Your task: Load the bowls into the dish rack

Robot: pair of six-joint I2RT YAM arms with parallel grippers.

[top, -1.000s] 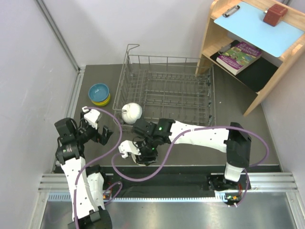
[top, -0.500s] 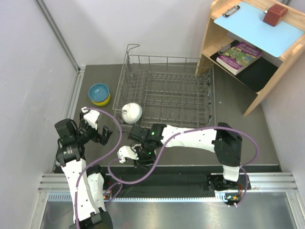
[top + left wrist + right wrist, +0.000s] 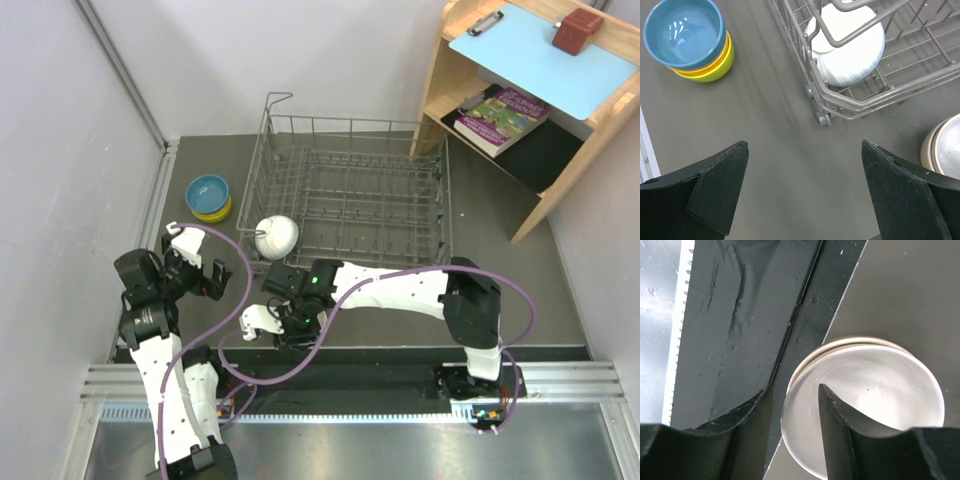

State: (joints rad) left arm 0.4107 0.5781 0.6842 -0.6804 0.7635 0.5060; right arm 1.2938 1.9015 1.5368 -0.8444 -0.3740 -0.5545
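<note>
Dark grey worktop [image 3: 500, 240] runs between pale walls [image 3: 60, 150]. Over a bare patch of it hangs the left end effector [image 3: 805, 192], fingers wide apart and holding nothing. Ahead and to its right is the near corner of the rack [image 3: 860, 95], with the white bowl [image 3: 847, 47] tipped inside it. Ahead to its left, well apart, the blue bowl [image 3: 682, 30] sits nested in the orange bowl [image 3: 722, 56] and the yellow-green bowl [image 3: 715, 72].

The right end effector [image 3: 794, 390] is down at two nested tan bowls [image 3: 880, 385]. Its fingers are a little apart and straddle the rim, one inside and one outside, not clamped. A black strip [image 3: 740, 340] lies just beside these bowls.

Far off to its right stands a wooden shelf [image 3: 440, 90] with a clipboard [image 3: 545, 55], a red-brown block [image 3: 577, 30] and a book [image 3: 502, 118] whose cover print is too small to read.
</note>
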